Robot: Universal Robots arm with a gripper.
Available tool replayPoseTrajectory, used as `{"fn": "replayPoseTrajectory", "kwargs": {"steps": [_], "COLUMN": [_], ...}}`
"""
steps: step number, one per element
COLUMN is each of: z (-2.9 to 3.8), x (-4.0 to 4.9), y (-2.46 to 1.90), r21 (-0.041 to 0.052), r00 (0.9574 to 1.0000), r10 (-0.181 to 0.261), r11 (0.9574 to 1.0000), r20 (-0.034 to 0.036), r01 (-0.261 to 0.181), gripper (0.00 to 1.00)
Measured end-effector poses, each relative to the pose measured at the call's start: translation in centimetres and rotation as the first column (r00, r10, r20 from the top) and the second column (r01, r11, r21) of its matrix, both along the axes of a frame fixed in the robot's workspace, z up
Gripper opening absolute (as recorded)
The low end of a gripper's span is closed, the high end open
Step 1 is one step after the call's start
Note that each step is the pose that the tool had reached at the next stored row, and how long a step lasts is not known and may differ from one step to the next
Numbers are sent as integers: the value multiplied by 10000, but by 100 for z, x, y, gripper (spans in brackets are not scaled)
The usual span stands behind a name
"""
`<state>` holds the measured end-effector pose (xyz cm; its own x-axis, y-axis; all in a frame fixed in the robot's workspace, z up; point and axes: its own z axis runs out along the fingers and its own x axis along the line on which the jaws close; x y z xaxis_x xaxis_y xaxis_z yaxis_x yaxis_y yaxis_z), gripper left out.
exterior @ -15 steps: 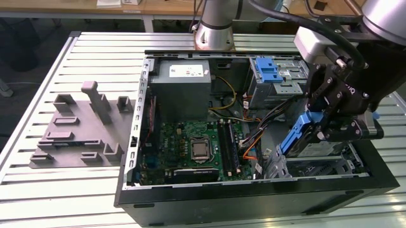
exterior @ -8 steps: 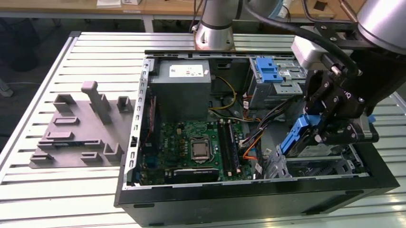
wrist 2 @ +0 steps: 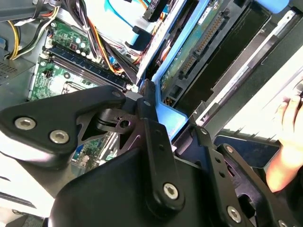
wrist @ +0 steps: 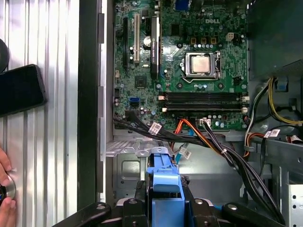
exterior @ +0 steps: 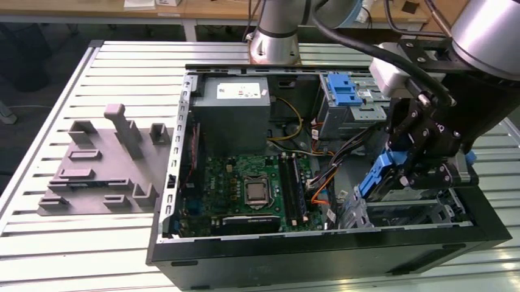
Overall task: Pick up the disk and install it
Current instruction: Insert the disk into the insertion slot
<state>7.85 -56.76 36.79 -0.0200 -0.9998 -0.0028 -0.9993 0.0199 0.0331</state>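
Disk (wrist: 163, 172): stiff, dense for its size and shock-sensitive. Its connector edge and bare underside (wrist 2: 203, 45) are exposed, so the safe hold looks like the flat sides of its blue plastic frame, which may be a bit slick and springy.

Gripper (wrist: 163, 189): narrowed, pinching the disk, with the black fingers (wrist: 140, 191) pressed on either side of the blue frame. The disk hangs on edge, tilted, off the table.

In the exterior view the held disk (exterior: 376, 177) sits just above the metal drive bay (exterior: 406, 210), at the case (exterior: 325, 255) corner on the exterior view's right. I can't tell whether it touches the bay.

Further in are loose cables, then the motherboard (exterior: 243, 188), then the grey power supply box (exterior: 235, 106).

A hand (wrist: 5, 189) rests on the slatted table (exterior: 122, 79) outside the case.
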Motion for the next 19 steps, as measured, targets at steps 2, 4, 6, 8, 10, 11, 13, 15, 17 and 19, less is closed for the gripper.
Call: {"fn": "replayPoseTrajectory", "kwargs": {"steps": [2, 4, 6, 8, 10, 11, 13, 15, 17, 19], "z": [-19, -40, -64, -89, -116, -129, -153, -176, -197, -218], "x": [0, 0, 0, 0, 0, 0, 0, 0, 0, 0], "y": [0, 0, 0, 0, 0, 0, 0, 0, 0, 0], "r21": [0, 0, -1, 0, 0, 0, 0, 0, -1, -1], "r00": [10000, 10000, 10000, 10000, 10000, 10000, 10000, 10000, 10000, 10000], "r10": [0, 0, 0, 0, 0, 0, 0, 0, 0, 0], "r11": [10000, 10000, 10000, 10000, 10000, 10000, 10000, 10000, 10000, 10000], "r20": [0, 0, 0, 0, 0, 0, 0, -1, -1, -1], "r01": [0, 0, 0, 0, 0, 0, 0, 0, 0, 0], "gripper": [36, 36, 36, 36, 36, 36, 36, 36, 36, 36]}}
